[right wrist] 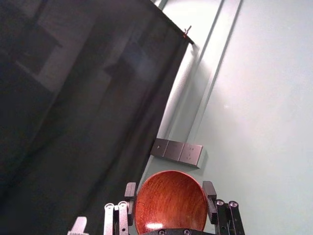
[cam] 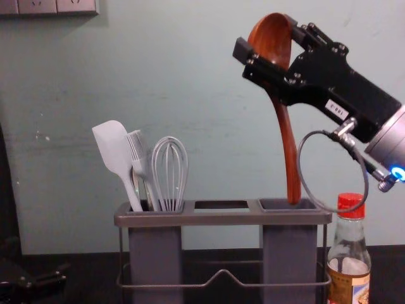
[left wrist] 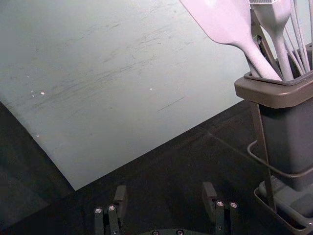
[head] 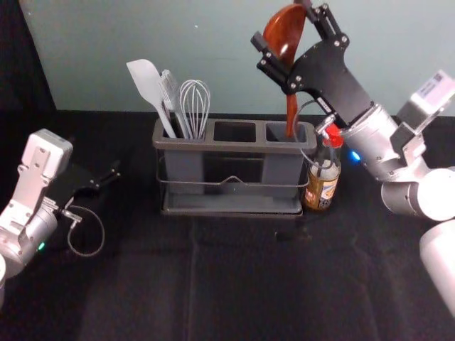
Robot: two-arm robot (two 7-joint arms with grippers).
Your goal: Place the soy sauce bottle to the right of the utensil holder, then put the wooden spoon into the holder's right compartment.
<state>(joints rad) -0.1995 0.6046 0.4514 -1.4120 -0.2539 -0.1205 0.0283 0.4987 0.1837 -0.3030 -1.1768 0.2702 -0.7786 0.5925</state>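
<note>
We find the right hand (cam: 265, 39) gripping the wooden spoon (cam: 288, 142) by its bowl, handle nearly upright, tip at the mouth of the utensil holder's (cam: 221, 218) right compartment (cam: 276, 204). Soy sauce bottle (cam: 350, 254): just right of holder. Left hand (left wrist: 165, 193): idle left of it, open.

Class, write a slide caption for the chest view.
Right pincer holds wooden spoon, handle down, at holder's right compartment; soy sauce bottle beside holder.

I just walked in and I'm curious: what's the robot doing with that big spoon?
The robot's right gripper holds the spoon by its bowl, handle down, with the tip at the opening of the holder's right slot. The bottle stands just right of the holder. The left gripper is open, off to the left.
</note>
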